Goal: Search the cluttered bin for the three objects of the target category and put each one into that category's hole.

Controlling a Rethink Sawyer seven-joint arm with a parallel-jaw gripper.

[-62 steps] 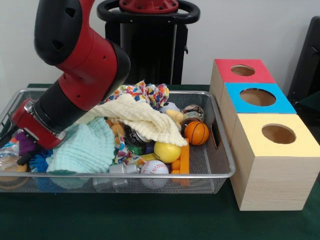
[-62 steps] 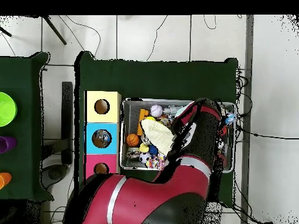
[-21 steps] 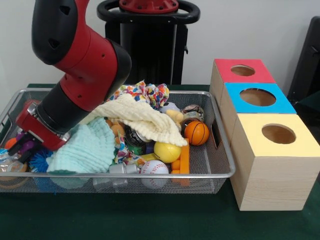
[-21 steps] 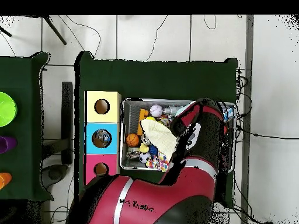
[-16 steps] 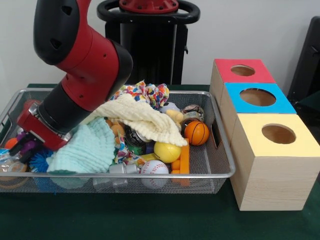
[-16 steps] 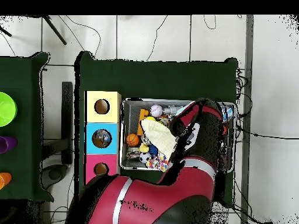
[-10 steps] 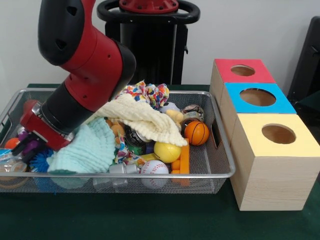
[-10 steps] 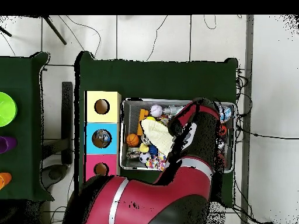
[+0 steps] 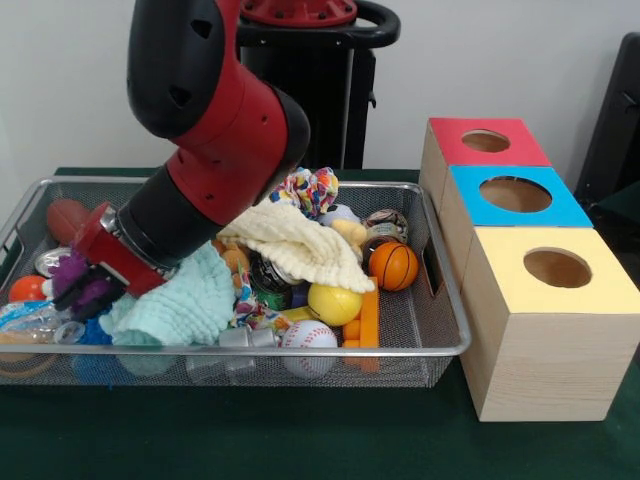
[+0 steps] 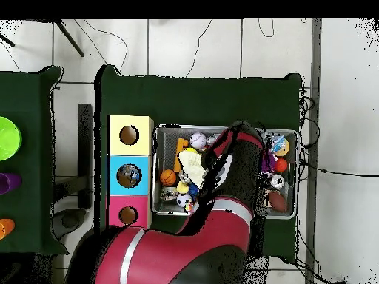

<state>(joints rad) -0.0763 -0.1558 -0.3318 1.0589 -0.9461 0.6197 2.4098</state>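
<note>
I see gripper (image 9: 85, 290) low at wire bin's (image 9: 440, 300) left end, pinching purple toy (image 9: 72, 270); mint cloth (image 9: 185, 300) just beside, rim near.

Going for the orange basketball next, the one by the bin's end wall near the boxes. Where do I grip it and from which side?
Probably from straight above, jaws across the middle of the orange basketball. It is round, and its top is uncovered, while the bin wall and a yellow ball crowd its sides.
</note>
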